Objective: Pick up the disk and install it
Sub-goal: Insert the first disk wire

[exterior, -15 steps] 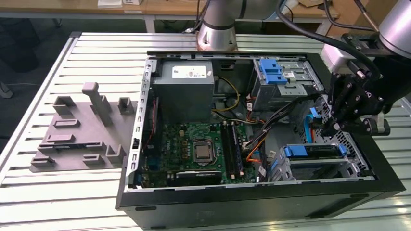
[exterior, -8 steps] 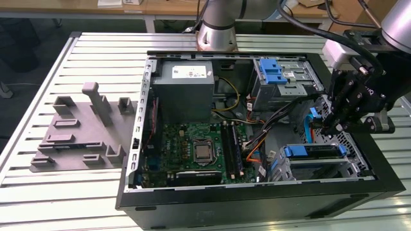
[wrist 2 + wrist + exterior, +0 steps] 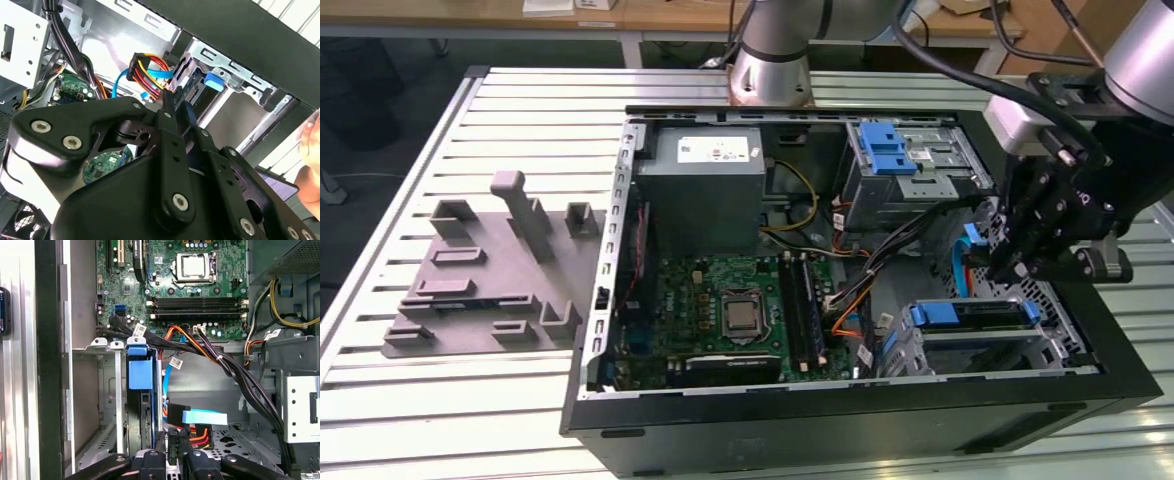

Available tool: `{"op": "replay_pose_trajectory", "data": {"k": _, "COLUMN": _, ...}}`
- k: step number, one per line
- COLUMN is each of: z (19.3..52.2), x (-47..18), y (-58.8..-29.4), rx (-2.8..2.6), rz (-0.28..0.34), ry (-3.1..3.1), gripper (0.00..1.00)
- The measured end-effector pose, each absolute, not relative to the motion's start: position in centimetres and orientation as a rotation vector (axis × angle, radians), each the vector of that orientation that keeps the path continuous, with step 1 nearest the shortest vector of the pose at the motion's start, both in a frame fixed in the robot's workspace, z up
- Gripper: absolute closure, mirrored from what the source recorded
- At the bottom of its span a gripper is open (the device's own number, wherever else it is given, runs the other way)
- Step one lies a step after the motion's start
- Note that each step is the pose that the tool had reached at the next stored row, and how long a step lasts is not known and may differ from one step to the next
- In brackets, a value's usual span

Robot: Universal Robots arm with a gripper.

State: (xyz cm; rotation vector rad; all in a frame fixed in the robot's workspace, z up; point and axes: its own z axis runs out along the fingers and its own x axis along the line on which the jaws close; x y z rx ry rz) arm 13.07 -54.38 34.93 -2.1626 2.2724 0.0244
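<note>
Disk (image 3: 967, 314) sits on edge in the drive cage (image 3: 1061, 330) at the front corner of the open computer case (image 3: 854, 420), its blue carrier tab (image 3: 140, 371) visible in the first wrist view. Gripper (image 3: 1021, 262) hangs just above the cage beside the bundled cables (image 3: 200, 347); its fingers are slightly parted, but whether they are holding anything cannot be told.

Black gripper (image 3: 1025, 262); green motherboard (image 3: 720, 305); blue carrier frame on the disk (image 3: 965, 314); grey fixture plate (image 3: 487, 275); silver slatted bench (image 3: 400, 400).
</note>
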Motion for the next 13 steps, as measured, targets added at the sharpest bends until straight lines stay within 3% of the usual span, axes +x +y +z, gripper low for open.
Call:
{"op": "replay_pose_trajectory", "data": {"k": 6, "z": 34.66, "x": 13.07, "y": -54.37, "rx": -2.162, "rz": 0.023, "ry": 2.271, "gripper": 0.77}}
{"op": "replay_pose_trajectory", "data": {"k": 7, "z": 34.65, "x": 13.07, "y": -54.37, "rx": -2.162, "rz": 0.023, "ry": 2.271, "gripper": 0.84}}
{"op": "replay_pose_trajectory", "data": {"k": 13, "z": 34.65, "x": 13.07, "y": -54.36, "rx": -2.162, "rz": 0.023, "ry": 2.271, "gripper": 0.84}}
